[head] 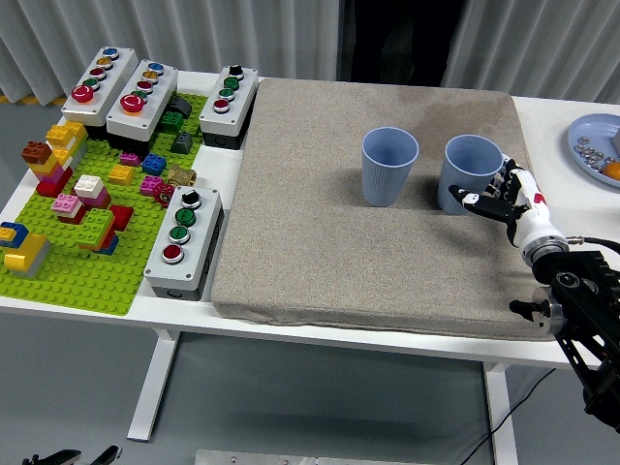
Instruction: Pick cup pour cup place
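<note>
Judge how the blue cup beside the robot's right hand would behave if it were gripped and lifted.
The right blue cup looks thin-walled, so it is probably light and might flex under a firm squeeze. It is tall with a narrower base and stands on a soft grey mat, so a sideways nudge from the right hand could tip it. It looks empty.
</note>
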